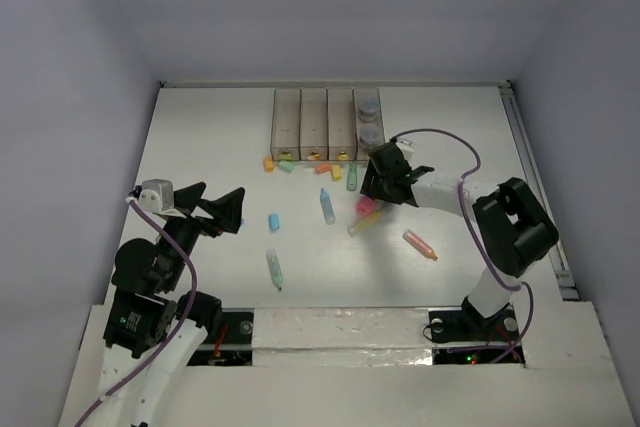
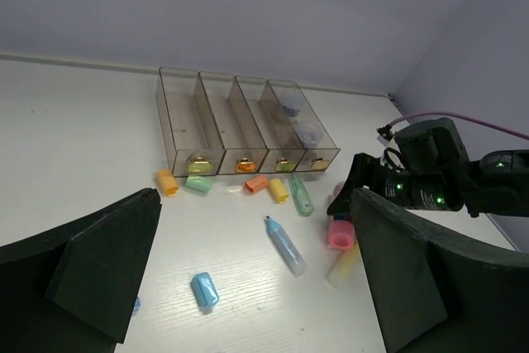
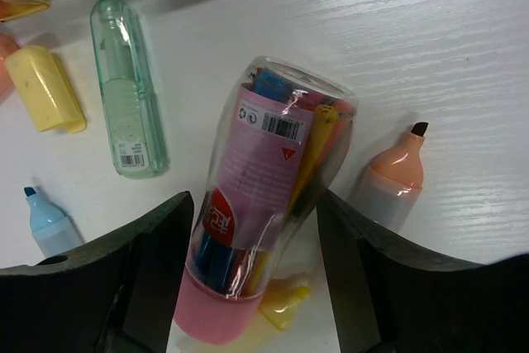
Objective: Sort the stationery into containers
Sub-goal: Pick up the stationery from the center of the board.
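The four joined clear bins [image 1: 325,127] stand at the back; the rightmost holds round grey-blue pieces [image 1: 369,107]. My right gripper [image 1: 378,185] is just in front of the bins. In the right wrist view it [image 3: 254,204] is shut on a clear tube with a pink cap [image 3: 264,196], filled with coloured sticks and held over a yellow marker [image 3: 285,307]. A green marker [image 3: 128,97] and an orange marker [image 3: 393,179] lie beside it. My left gripper [image 1: 225,209] is open and empty at the left, above the table [image 2: 252,279].
Loose on the table are a blue marker [image 1: 327,207], a blue cap [image 1: 274,221], a green marker [image 1: 275,267] and an orange-pink marker [image 1: 420,244]. Orange, green and yellow caps [image 2: 278,190] lie along the bins' front [image 2: 240,134].
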Available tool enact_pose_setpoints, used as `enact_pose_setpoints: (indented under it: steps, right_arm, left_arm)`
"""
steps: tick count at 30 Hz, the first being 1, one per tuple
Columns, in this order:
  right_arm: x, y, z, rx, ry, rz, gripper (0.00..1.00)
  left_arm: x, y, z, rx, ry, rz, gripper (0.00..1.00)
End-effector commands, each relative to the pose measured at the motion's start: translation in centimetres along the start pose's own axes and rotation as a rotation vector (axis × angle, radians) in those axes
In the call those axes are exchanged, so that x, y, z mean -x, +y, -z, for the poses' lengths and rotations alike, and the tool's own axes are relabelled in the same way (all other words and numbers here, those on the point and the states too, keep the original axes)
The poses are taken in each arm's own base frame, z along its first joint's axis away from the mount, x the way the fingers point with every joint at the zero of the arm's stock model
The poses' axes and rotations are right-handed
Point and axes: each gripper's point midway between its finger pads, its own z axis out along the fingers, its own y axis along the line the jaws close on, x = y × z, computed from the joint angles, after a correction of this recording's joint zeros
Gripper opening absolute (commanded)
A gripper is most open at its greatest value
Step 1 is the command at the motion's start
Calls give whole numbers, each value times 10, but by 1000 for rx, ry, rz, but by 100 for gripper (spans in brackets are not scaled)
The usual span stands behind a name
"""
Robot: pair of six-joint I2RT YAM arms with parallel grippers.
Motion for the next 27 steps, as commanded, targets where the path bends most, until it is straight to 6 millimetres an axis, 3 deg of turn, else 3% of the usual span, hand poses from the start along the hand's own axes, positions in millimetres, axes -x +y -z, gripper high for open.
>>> enact_pose_setpoints:
  steps: [1,9,13,17,23,26,27]
  right_arm:
    - [17,11,-5,13,-62,-66,66]
    - [12,6,-10,0,-64,-108,47]
    - [30,16,3,38,-110,-129,41]
    - [60,31,33,110,-183,-135,37]
    - [85,54,79,245,-235,-73,35]
    - [97,73,95,333,-250,0,35]
    - [114,88,105,373,-281,14,35]
  left_arm:
    - [10,-6,-1,-31,-42,-11,99]
    - [10,-7,-2,-33,-39,-10,99]
    - [9,-7,-3,-34,-36,-11,99]
    - [9,-6,-3,-30,-35,-10,99]
    - [7,-5,-4,-27,-25,-8,99]
    - [5,-4,-6,-22,-16,-10,99]
    - [3,-4,-8,-21,-9,-8,99]
